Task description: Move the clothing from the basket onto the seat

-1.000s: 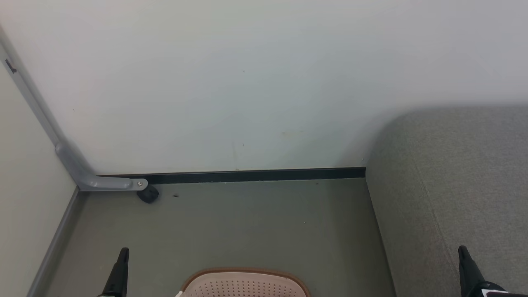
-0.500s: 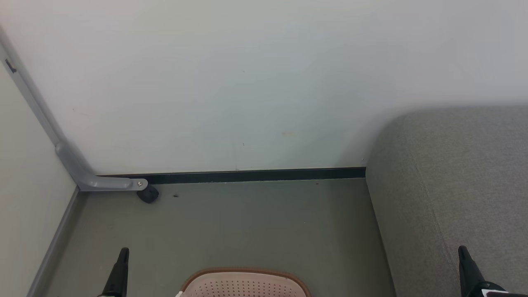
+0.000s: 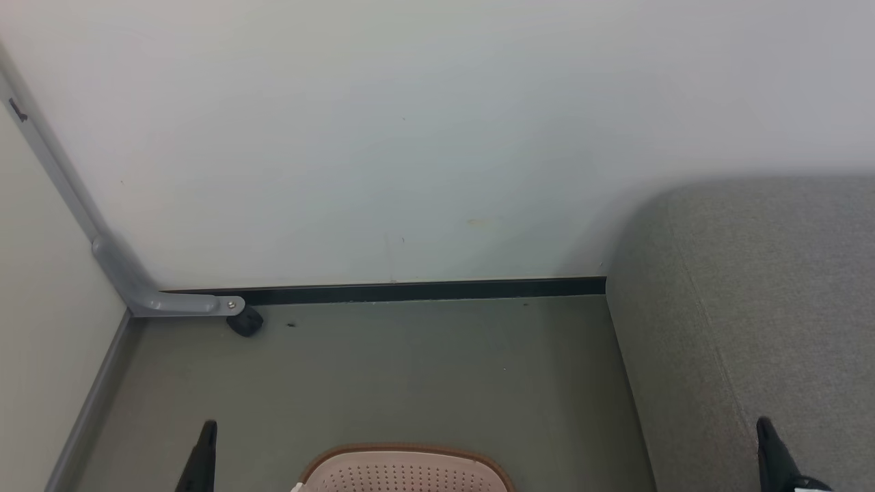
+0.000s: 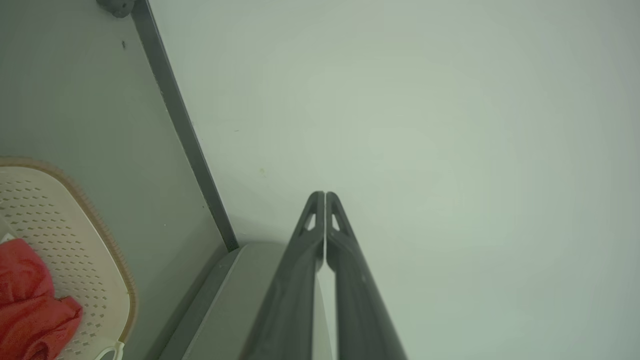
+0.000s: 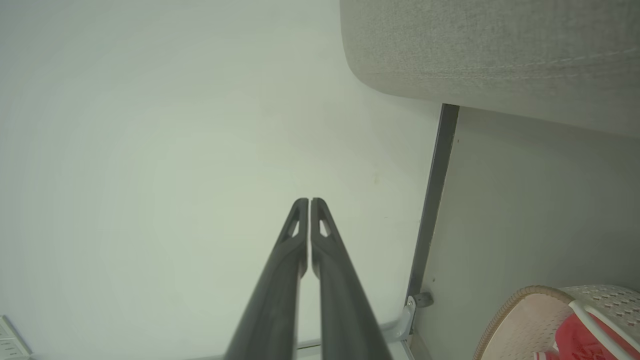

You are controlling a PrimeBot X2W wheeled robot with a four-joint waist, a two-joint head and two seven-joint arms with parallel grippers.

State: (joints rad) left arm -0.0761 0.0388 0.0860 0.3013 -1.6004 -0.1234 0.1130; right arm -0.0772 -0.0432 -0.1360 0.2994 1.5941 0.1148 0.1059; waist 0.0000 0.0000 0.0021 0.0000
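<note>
My left gripper point(image 3: 209, 432), at seven o'clock, is closed on nothing. I should part its fingers point(image 4: 300, 280) before dipping into the oval cream-pink perforated plastic basket point(image 3: 410, 450) at six o'clock, where soft, crumpled bright red clothing point(image 4: 30, 300) lies. The large grey fabric seat point(image 3: 752, 294) sits at three; my right gripper point(image 3: 765, 430), five o'clock, is closed too.

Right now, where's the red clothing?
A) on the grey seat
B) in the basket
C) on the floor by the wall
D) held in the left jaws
B: in the left wrist view the red clothing lies inside the basket, against its perforated wall.
</note>
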